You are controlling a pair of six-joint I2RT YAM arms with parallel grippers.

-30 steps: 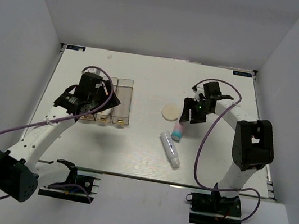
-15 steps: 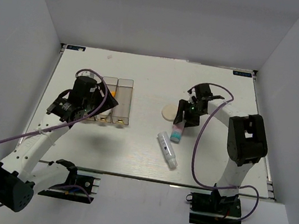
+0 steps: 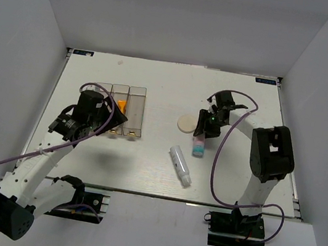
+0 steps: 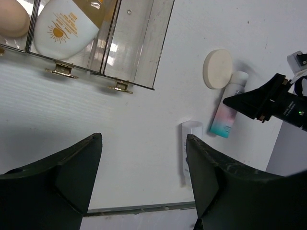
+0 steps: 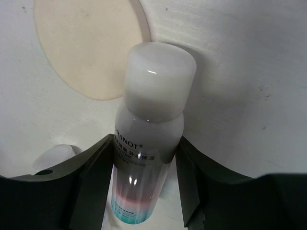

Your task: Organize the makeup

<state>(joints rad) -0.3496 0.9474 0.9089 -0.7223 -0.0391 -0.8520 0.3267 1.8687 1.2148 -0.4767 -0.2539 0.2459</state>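
Note:
My right gripper [image 3: 202, 132] is shut on a white tube with a pink and teal base [image 3: 198, 146], which lies on the table; in the right wrist view both fingers press its sides [image 5: 146, 143]. The round cream puff [image 3: 186, 123] lies just left of it and touches its cap [image 5: 86, 48]. A second white tube [image 3: 180, 166] lies nearer me. My left gripper [image 4: 144, 136] is open and empty, above the table near the three clear boxes [image 3: 122, 110]. The boxes hold a beige sponge [image 4: 12, 19] and a white sunscreen bottle with an orange print.
The table's near edge [image 3: 159, 195] runs just below the second white tube. Grey walls close in the left, right and far sides. The cables of both arms loop over the table.
My left gripper has barely moved. My right gripper has come down and closed on the pink and teal tube, turning it straighter. The second white tube shifted slightly.

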